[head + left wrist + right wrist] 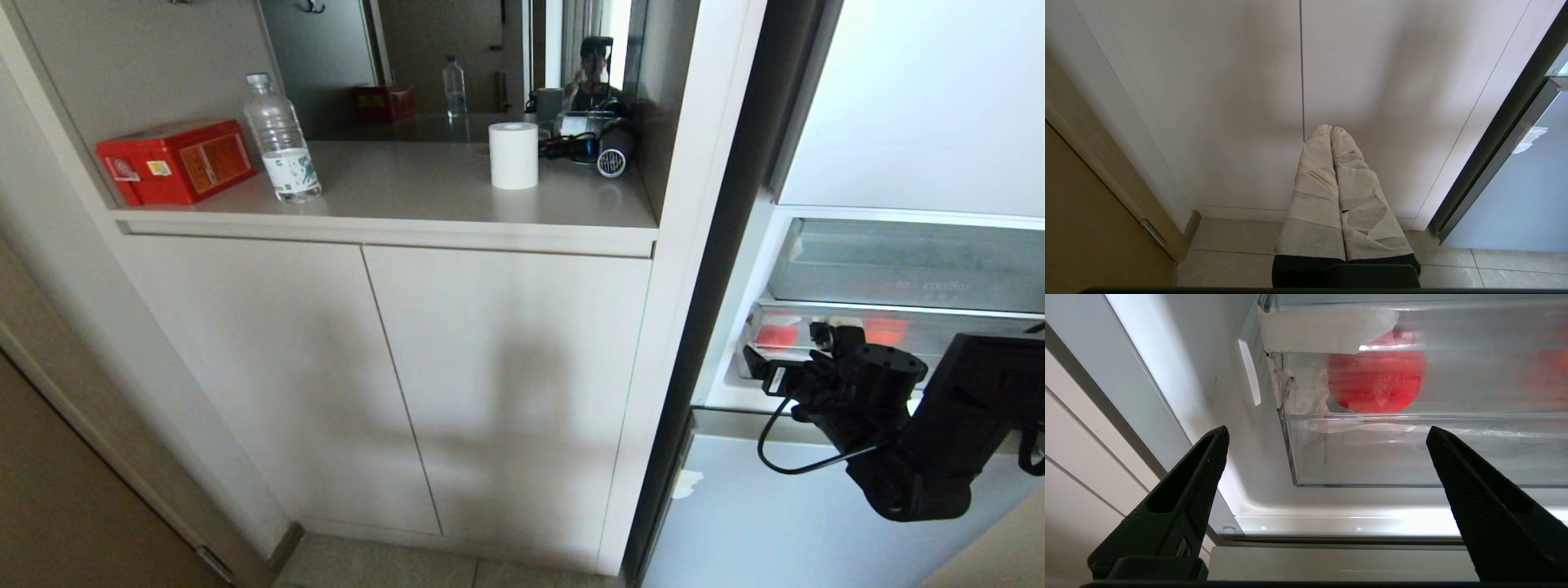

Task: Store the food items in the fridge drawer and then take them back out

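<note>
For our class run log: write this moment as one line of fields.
right hand: open, empty, facing fridge drawer | red fruit: inside closed drawer | left hand: shut, parked by cupboard doors

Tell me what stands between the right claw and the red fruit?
The fridge drawer's clear front wall; right wrist view shows the red fruit behind it, the right claw outside.

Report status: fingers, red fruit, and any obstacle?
Right gripper open, empty, facing fridge drawer. Red fruit inside, behind clear front wall. Left gripper shut, parked by cabinet.

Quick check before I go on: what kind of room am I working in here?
Probably a home kitchen or pantry corner: an open fridge with a clear fridge drawer, built-in white cabinets, and a counter niche holding a water bottle.
</note>
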